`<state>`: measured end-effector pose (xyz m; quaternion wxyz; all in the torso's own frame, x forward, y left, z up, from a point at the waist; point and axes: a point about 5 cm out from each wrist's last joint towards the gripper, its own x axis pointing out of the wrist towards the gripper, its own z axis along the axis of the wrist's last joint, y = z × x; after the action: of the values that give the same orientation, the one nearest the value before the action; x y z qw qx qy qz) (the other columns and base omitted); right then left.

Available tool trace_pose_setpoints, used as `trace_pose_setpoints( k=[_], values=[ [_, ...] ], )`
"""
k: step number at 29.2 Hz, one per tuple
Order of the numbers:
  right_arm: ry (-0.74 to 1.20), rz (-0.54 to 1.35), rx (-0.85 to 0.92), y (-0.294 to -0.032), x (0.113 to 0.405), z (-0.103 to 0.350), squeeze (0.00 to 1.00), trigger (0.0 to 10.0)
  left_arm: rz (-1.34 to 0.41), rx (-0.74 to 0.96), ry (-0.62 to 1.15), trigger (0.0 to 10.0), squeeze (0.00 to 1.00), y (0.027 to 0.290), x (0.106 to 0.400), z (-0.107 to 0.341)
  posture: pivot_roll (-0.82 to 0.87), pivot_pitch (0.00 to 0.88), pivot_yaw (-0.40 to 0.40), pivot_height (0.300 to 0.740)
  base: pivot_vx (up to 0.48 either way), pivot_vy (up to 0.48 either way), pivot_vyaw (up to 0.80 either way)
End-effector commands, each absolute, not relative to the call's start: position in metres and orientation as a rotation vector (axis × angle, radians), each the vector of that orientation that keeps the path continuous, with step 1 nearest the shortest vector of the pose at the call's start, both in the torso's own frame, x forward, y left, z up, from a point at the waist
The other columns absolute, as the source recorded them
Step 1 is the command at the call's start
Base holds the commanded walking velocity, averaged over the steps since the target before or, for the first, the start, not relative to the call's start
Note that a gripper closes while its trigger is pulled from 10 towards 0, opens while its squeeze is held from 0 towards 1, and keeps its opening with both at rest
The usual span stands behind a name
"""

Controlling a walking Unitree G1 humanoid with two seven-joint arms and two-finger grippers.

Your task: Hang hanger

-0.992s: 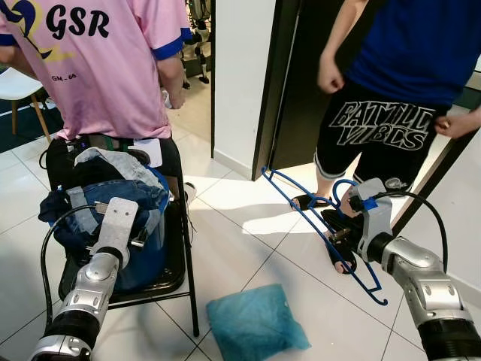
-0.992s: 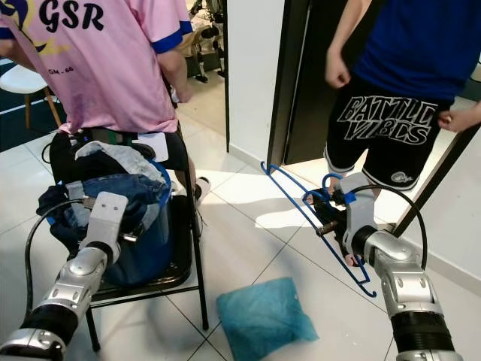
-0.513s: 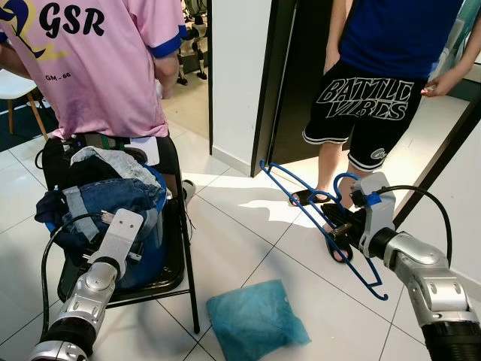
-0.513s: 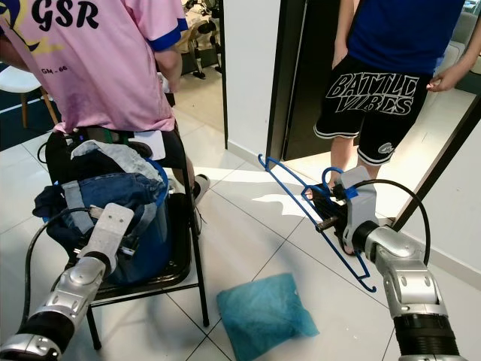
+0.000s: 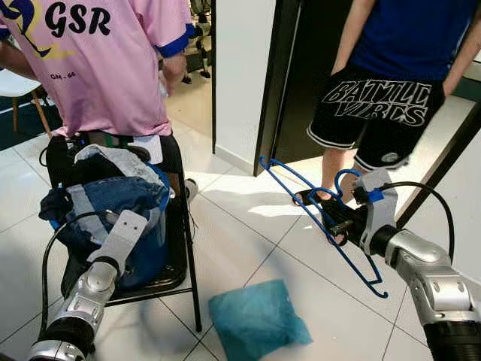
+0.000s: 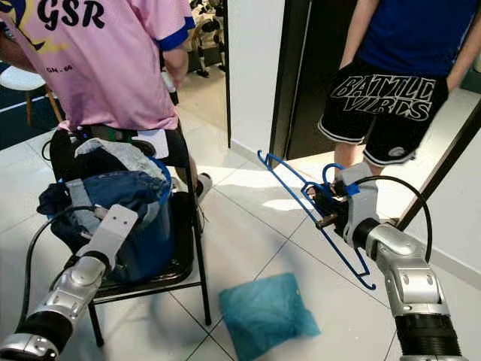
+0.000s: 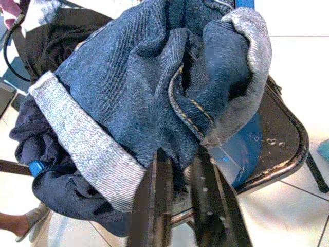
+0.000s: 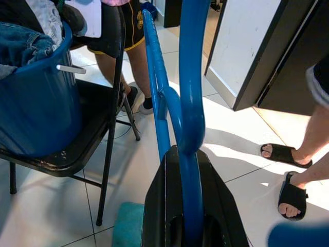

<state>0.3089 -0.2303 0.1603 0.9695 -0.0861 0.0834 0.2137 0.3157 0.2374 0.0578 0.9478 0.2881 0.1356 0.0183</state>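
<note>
Hanger: the blue hanger (image 5: 316, 218) is held in the air to the right of the black chair (image 5: 184, 248), slanting down over the tiled floor (image 5: 248, 241).
Right end effector (image 5: 340, 226): pinching the blue hanger near its hook.
Left end effector (image 7: 177, 198): fingers slightly spread, at the jeans (image 5: 113, 197) in the blue bucket (image 6: 154, 248) on the black chair.
Floor: a teal cloth (image 5: 255, 320) lies right of the black chair's front leg.

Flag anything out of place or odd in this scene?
A teal cushion lies on the floor tiles beside the black folding chair. Jeans spill over the rim of the blue bucket on that chair. The right gripper holds the blue hanger slanted, mid-air.
</note>
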Motion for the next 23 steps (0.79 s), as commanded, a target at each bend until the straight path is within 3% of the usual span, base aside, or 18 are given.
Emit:
trace_pose_setpoints(
  k=[1, 12, 17, 19, 22, 23],
  values=[
    [0.152, 0.417, -0.177, -0.234, 0.307, 0.166, 0.0, 10.0, 0.009, 0.617, 0.314, 0.0, 0.0, 0.239, 0.31, 0.049, -0.05, 0.067, -0.032, 0.74, 0.0, 0.0, 0.0],
    [0.122, 0.408, -0.174, -0.231, 0.316, 0.172, 0.0, 10.0, 0.018, 0.516, 0.059, 0.0, 0.0, 0.246, 0.332, 0.113, -0.02, 0.028, -0.041, 0.74, 0.0, 0.0, 0.0],
    [0.082, 0.42, -0.147, -0.221, 0.325, 0.177, 0.0, 10.0, 0.066, 0.483, -0.211, 0.0, 0.0, 0.264, 0.343, 0.205, 0.01, 0.0, -0.041, 0.74, 0.0, 0.0, 0.0],
    [0.082, 0.42, -0.147, -0.221, 0.325, 0.177, 0.0, 10.0, 0.066, 0.483, -0.211, 0.0, 0.0, 0.264, 0.343, 0.205, 0.01, 0.0, -0.041, 0.74, 0.0, 0.0, 0.0],
    [0.06, 0.425, -0.128, -0.216, 0.331, 0.18, 0.0, 10.0, -0.014, 0.406, -0.375, 0.0, 0.0, 0.264, 0.337, 0.264, 0.04, 0.0, -0.043, 0.74, 0.0, 0.0, 0.0],
    [0.06, 0.425, -0.128, -0.216, 0.331, 0.18, 0.0, 10.0, -0.014, 0.406, -0.375, 0.0, 0.0, 0.264, 0.337, 0.264, 0.04, 0.0, -0.043, 0.74, 0.0, 0.0, 0.0]
  ],
)
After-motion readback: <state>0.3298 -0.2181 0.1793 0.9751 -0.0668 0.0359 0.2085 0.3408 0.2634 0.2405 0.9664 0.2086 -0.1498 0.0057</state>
